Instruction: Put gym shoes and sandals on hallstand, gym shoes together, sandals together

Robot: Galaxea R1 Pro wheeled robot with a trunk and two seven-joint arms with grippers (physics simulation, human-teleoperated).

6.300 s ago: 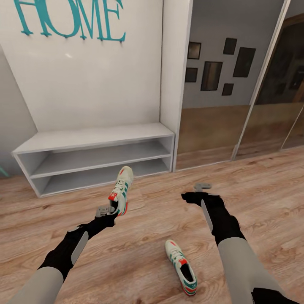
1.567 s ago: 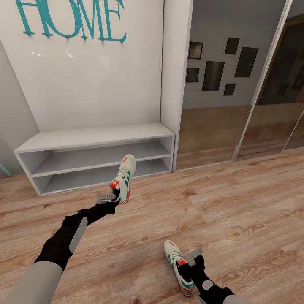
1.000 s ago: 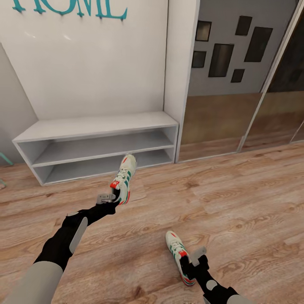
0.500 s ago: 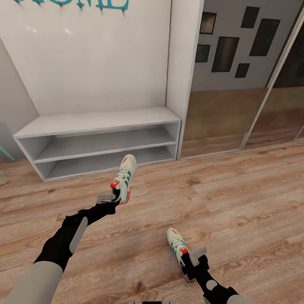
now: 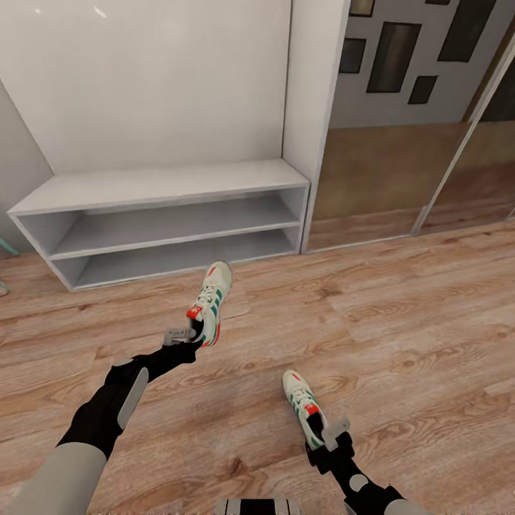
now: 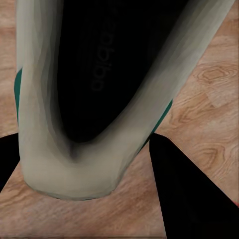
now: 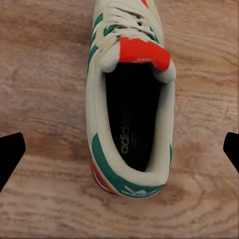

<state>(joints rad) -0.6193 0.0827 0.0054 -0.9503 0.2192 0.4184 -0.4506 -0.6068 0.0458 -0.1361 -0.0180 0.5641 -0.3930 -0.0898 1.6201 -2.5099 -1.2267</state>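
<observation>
Head view: left gripper (image 5: 187, 337) clamped on the heel of one gym shoe (image 5: 209, 303), toe pointing up and away toward the hallstand (image 5: 172, 184); shoe carried clear of the corridor floor (image 5: 400, 315), apparently kept aloft so both sneakers can go to the rack in one trip. Second gym shoe (image 5: 303, 405) lying flat on the planks, nearer the robot and to the right, toe aimed at the rack. Right gripper (image 5: 327, 438) poised at that shoe's heel end, just beside or touching it; contact impossible to judge from here. Rack's low two-tier base open and bare on both tiers and on top, tall pale back panel rising behind. Mirrored sliding doors (image 5: 400, 136) to the right. No sandals to report.

Left wrist view: held gym shoe (image 6: 99, 89) seen from very close, dark insole and pale collar rim, green trim at the edges; black fingers (image 6: 194, 194) flanking the heel, pressed in on it, wood grain beyond.

Right wrist view: floor shoe (image 7: 130, 99) seen from above, red tongue tab, green stripes, dark insole, heel nearest the camera. Black fingertips (image 7: 11, 154) far out at either side, jaws spread wide and well apart from the shoe's flanks. Likely lined up over the heel collar for a descent and squeeze; grasp not yet made.
</observation>
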